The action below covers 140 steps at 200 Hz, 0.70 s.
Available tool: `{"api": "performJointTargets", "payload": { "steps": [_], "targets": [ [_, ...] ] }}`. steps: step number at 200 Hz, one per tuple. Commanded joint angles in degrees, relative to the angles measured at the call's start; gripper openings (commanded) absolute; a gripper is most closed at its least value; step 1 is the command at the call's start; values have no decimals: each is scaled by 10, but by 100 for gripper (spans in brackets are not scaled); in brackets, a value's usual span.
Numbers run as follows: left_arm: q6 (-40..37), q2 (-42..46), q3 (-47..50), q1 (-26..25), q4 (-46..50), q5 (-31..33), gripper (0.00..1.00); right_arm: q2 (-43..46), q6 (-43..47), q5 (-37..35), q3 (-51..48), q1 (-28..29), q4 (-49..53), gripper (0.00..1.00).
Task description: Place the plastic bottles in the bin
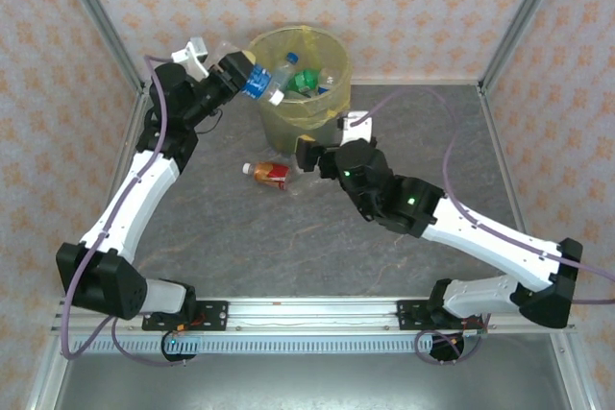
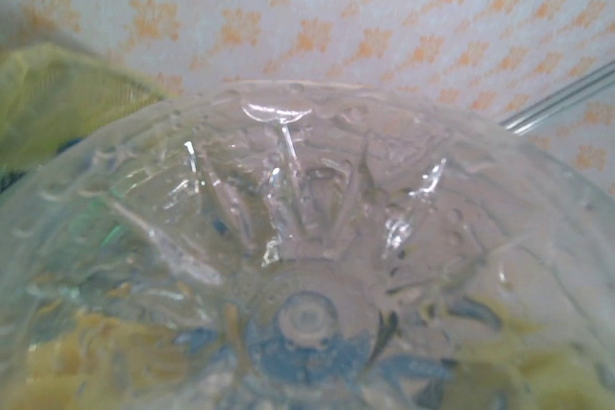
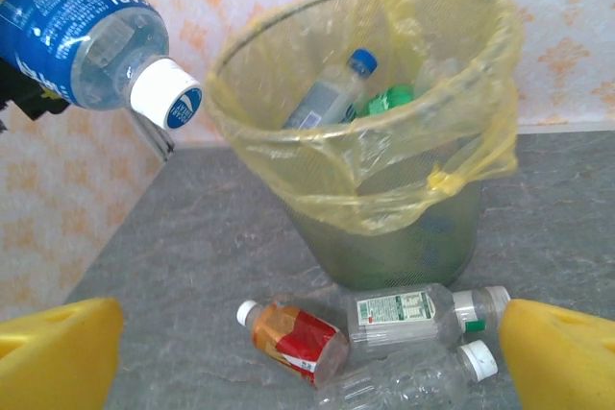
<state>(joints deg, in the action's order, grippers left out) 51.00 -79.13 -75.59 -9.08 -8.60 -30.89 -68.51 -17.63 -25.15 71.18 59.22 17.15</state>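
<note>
Blue-labelled bottle (image 1: 259,82) was gripped by the left pincer (image 1: 233,72) at the bin (image 1: 288,117) rim. The right pincer (image 1: 306,156) was spread open above three bottles (image 3: 413,312) lying on the counter (image 1: 288,237). Light, crushable, slippery-looking, so probably best pinched mid-body.

The bin (image 1: 291,120) stands at the far middle of the desk (image 1: 240,247), with several bottles (image 1: 306,79) inside. A raised bottle (image 1: 258,82) hangs at its left rim. Three more lie on the desk near the bin's foot: a left bottle (image 3: 293,338), a right bottle (image 3: 413,312) beside it, and a nearest bottle (image 3: 399,388) before them
</note>
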Motion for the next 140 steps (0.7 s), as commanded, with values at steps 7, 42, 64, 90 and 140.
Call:
{"api": "performJointTargets", "payload": {
  "steps": [7, 42, 64, 90, 140],
  "targets": [
    [4, -46, -71, -17, -31, 77, 51, 42, -34, -43, 5, -10, 42, 100],
    [-53, -125, -167, -57, 49, 170, 51, 76, -50, -61, 12, -21, 75, 100],
    [-82, -165, -213, -80, 89, 212, 53, 87, -60, -72, 18, -24, 85, 100],
    [-104, -207, -265, -95, 138, 224, 54, 89, -74, -77, 19, -25, 88, 100],
    [-142, -248, -337, -108, 231, 262, 93, 75, -97, -90, 35, -27, 107, 100]
  ]
}}
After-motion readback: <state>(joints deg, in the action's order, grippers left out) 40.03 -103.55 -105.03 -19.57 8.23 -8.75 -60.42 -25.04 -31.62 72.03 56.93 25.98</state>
